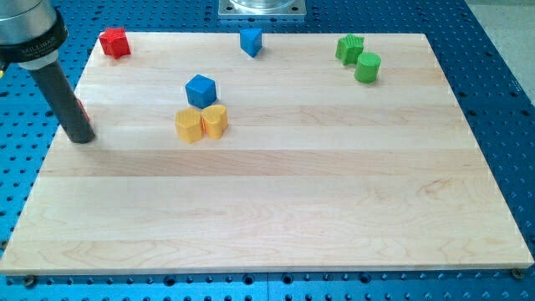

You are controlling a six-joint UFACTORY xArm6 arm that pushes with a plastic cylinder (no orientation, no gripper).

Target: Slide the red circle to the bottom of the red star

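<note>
The red star [114,42] lies at the board's top left corner. The red circle [83,109] is almost wholly hidden behind my rod at the left edge; only a thin red sliver shows on the rod's right side. My tip [81,139] rests on the board just below that sliver, touching or nearly touching it, and well below the red star.
A blue cube [201,90] sits left of centre, with two yellow blocks [190,125] [215,120] side by side just below it. A blue block [251,40] lies at the top middle. A green star [349,48] and a green cylinder [367,67] lie at the top right.
</note>
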